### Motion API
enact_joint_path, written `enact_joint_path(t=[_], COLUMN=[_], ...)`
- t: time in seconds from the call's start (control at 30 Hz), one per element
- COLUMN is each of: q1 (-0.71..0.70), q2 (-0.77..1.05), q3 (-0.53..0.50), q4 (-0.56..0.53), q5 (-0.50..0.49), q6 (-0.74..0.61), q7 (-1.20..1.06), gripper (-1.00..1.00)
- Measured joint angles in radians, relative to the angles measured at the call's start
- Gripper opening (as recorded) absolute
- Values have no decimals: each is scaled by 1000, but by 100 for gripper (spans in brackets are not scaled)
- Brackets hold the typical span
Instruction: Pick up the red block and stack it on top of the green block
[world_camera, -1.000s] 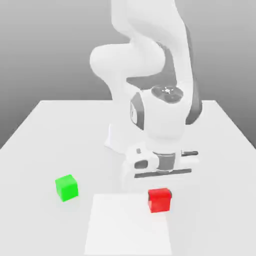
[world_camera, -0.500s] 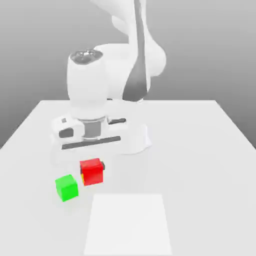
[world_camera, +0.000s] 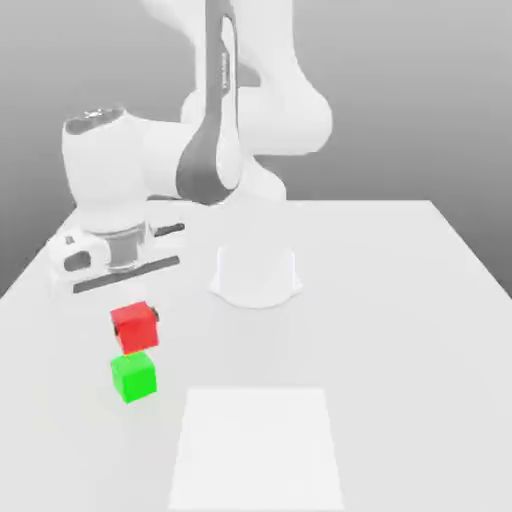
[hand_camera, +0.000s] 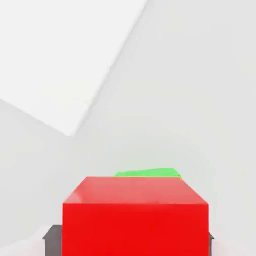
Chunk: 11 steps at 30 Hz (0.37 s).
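**Red block carried over to the green one**

The green block (world_camera: 133, 377) sits nearest, on the table (world_camera: 400, 330). Just above it hangs the red block (world_camera: 134, 327), pinched in my gripper (world_camera: 136, 318) — a second ago it was far off on the exterior view's right. The carry looks nearly finished — lowering and letting go remain.

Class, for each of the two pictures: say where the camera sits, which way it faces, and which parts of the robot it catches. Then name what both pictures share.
Exterior view: off the arm, raised, facing the table and the robot's base; shows the white arm and the gripper holding the red block just above the green block.
Hand view: on the hand, looking past the red block; dark fingertips flank it.
Shared: both blocks; the green block peeks from behind the red.
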Motion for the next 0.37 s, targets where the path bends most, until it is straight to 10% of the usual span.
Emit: enact_joint_path(t=[0.37], q1=[65], q2=[116], q3=[-12], q4=[6], q5=[177], q6=[79], q7=[-122], gripper=[-100])
